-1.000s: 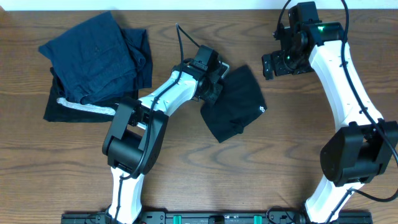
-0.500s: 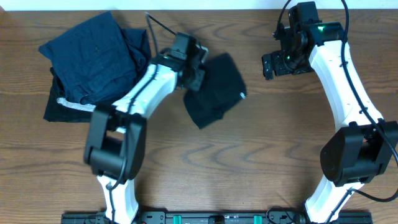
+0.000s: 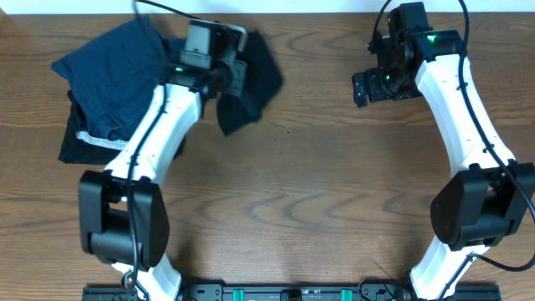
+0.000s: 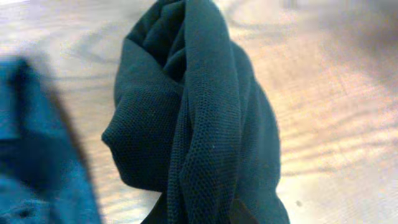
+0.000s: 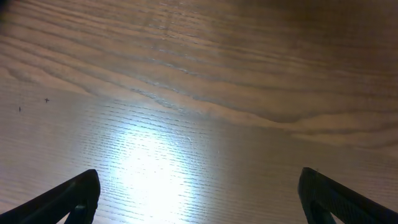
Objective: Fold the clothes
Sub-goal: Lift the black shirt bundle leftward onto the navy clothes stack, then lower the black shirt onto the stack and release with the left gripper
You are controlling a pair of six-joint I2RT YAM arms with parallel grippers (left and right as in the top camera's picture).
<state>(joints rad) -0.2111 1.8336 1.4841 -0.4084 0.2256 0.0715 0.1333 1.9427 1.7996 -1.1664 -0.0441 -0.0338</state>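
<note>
**While my left pinches the bundle, my right waits wide**

As I reach over the far middle part of the brown wooden table [image 3: 334,192], my left gripper [image 3: 227,73] is clamped tight on the large plain black soft-fabric top [image 3: 253,77], which is bunched into a loose rope. It sits just beside the pile of navy blue folded garments [image 3: 125,71]. My right gripper [image 3: 362,89] is spread wide over bare wood at far right, holding nothing.

This top looks light and limp, a fine mesh knit. I judge it will sag and slump rather than hold a crease. Better to take it by a hem or shoulder corner, at two points, not the middle of the wad.

From overhead its long axis runs on a slant, from the far right down to the near left. From my wrist it streams straight away from my fingers. Collar and label are buried in the folds, so I cannot tell which end is the neck.
</note>
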